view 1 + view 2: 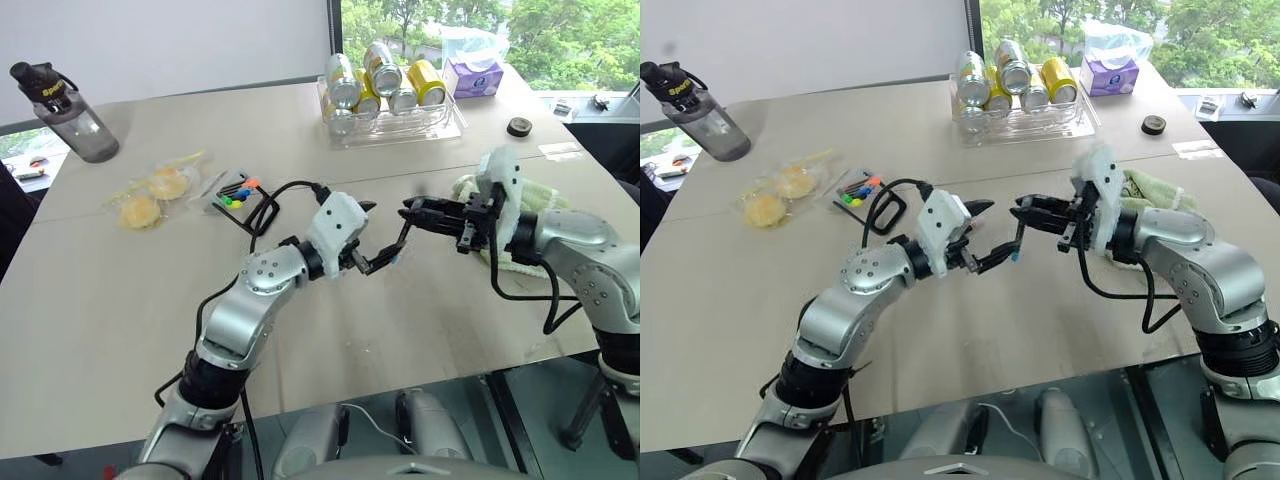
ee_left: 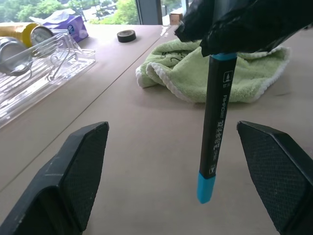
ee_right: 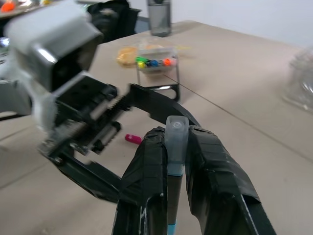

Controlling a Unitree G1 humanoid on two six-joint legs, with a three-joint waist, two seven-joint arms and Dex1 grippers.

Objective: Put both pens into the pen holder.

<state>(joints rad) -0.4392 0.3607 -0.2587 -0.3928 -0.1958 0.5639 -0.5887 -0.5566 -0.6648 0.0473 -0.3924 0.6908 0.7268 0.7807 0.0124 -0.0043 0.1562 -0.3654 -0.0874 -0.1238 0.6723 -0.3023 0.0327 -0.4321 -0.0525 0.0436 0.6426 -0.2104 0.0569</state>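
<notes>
On the beige tabletop [image 1: 420,320], the small black open-frame pen holder [image 1: 240,195] at ten o'clock holds only markers. Centre: clenched right pincer [image 1: 412,212] grasps the slim blue-ended pen [image 2: 215,132]; left pincer [image 1: 378,235] released. A pink pen end [image 3: 132,138] lies below.

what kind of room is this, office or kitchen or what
Most likely an office or meeting room: a wide beige table by big windows with trees outside, a tissue pack on the sill side, and a water bottle and tray of drink cans laid out.
</notes>
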